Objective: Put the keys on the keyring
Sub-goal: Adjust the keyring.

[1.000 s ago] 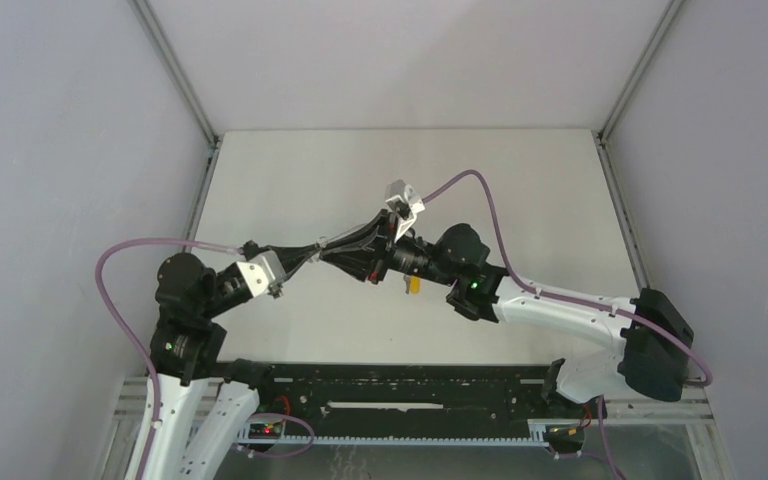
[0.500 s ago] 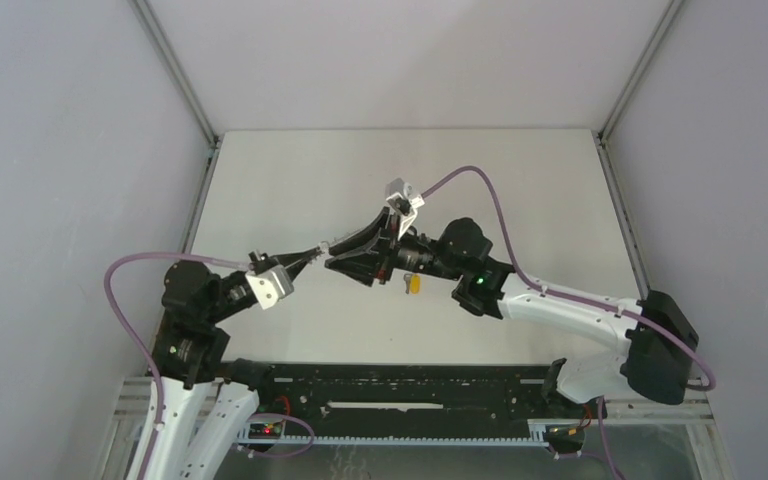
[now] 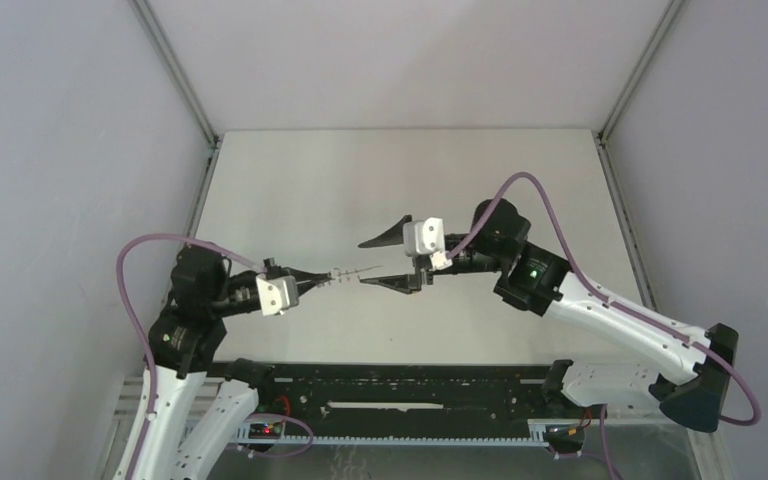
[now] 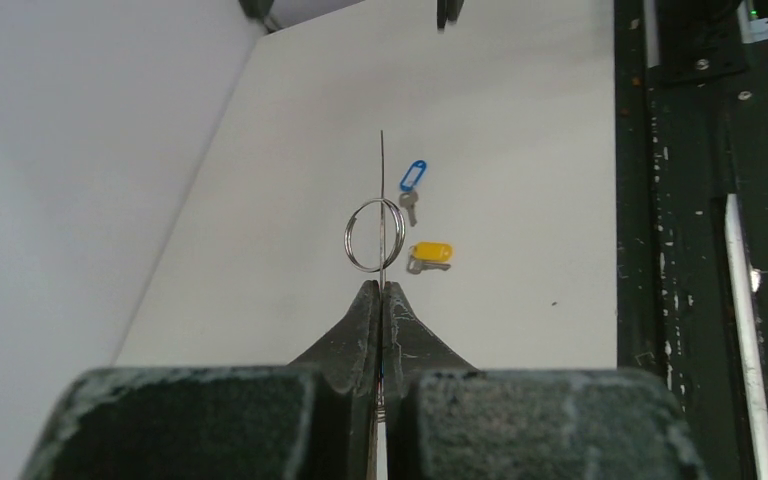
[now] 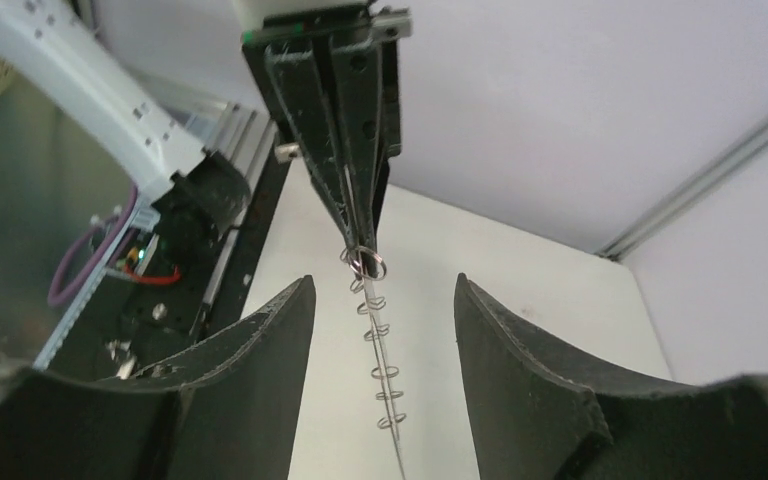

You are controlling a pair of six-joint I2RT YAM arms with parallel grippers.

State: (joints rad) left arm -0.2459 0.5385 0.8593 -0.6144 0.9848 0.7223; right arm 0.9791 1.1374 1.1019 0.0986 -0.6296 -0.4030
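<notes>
My left gripper [image 3: 307, 279] is shut on the keyring [image 3: 345, 272], a thin hoop seen edge-on with small metal loops, held above the table. In the left wrist view the gripper [image 4: 381, 287] pinches the keyring [image 4: 372, 234] upright. Below it, the blue key [image 4: 412, 180] and the yellow key [image 4: 428, 254] lie on the table. Both keys are hidden in the top view. My right gripper [image 3: 372, 259] is open and empty, facing the ring's free end. In the right wrist view the keyring [image 5: 380, 370] runs between its spread fingers [image 5: 260, 340] without touching them.
A black rail [image 3: 410, 385] runs along the table's near edge and also shows in the left wrist view [image 4: 680, 200]. Grey walls close in the left, far and right sides. The right arm's purple cable [image 3: 520, 185] arcs above the table.
My right gripper has opened, turned and drawn back to the right, off the keyring. My left gripper has moved toward the near side and slightly right, still holding the keyring.
</notes>
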